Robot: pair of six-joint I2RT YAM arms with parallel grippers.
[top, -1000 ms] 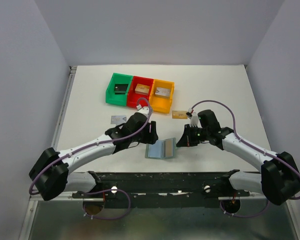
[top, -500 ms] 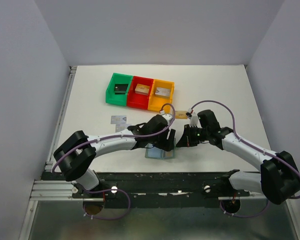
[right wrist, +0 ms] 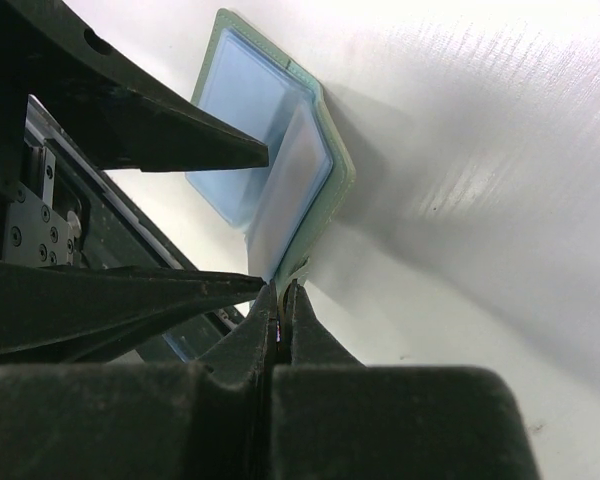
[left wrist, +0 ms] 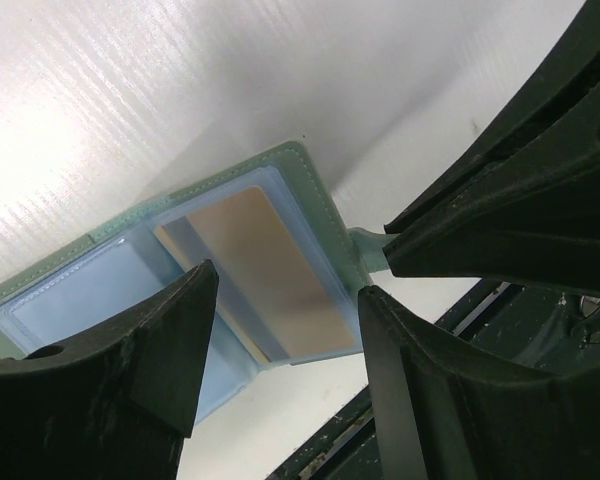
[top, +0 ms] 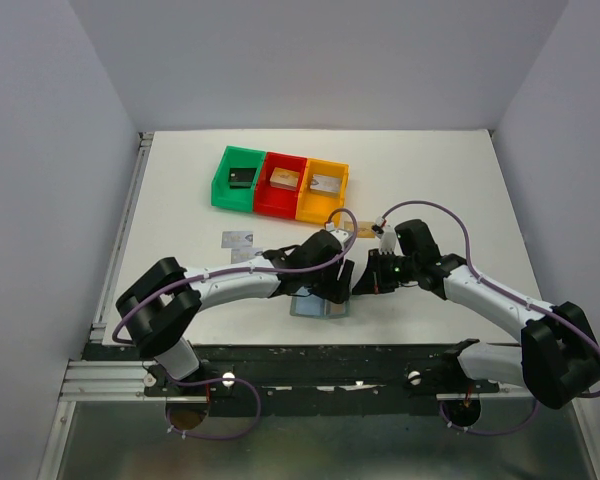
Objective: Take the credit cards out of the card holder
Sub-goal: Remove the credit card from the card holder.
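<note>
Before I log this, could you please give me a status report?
Left end effector open over tan-gold card. Right end effector shut on card holder. Card in its pocket. Nothing in the way.

We see the grey-green card holder [left wrist: 80,300] open, its pale blue pockets up, with a tan-gold card [left wrist: 265,270] in one pocket. A silvery card [top: 238,239] lies at its ten o'clock.

Three bins [top: 230,200] with cards in them, two arms [top: 230,285], one card holder [left wrist: 100,285].
</note>
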